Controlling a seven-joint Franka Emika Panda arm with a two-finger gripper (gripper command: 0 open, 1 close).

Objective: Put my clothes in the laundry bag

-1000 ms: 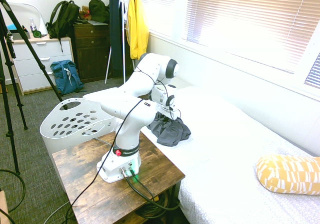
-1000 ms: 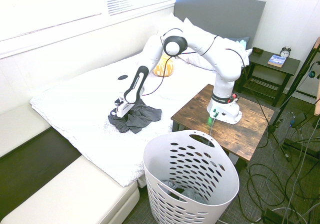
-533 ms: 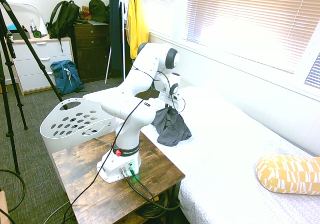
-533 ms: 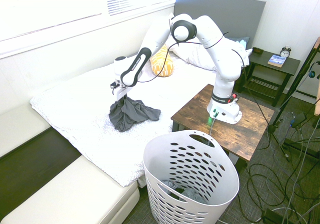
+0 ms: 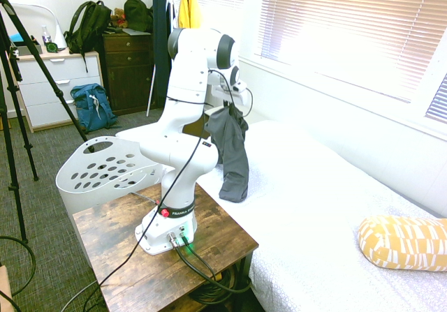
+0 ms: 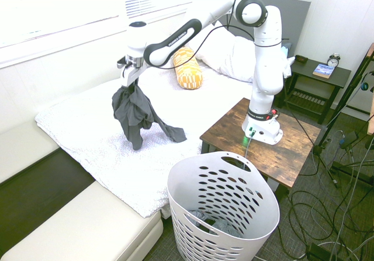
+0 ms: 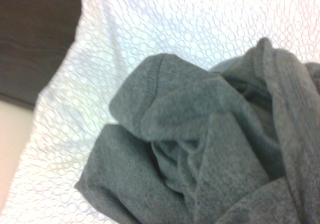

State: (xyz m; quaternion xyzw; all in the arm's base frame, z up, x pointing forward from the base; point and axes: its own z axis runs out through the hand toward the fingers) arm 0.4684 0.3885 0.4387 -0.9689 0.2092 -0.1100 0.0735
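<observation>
Above the dimpled white bedspread, fingers clenched on limp charcoal fleece clothes, perforated white laundry bag nearby.

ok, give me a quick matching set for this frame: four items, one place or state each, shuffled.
Items:
1. grey garment
2. laundry basket
3. yellow patterned pillow
4. tool

Places or states:
A. on the floor at the wooden table's corner
B. shut on fabric, above the bed
C. lying on the bed near the white pillows
D. hanging, one trailing end reaching the bedspread

Pairs: 1-D, 2-A, 3-C, 4-B
</observation>
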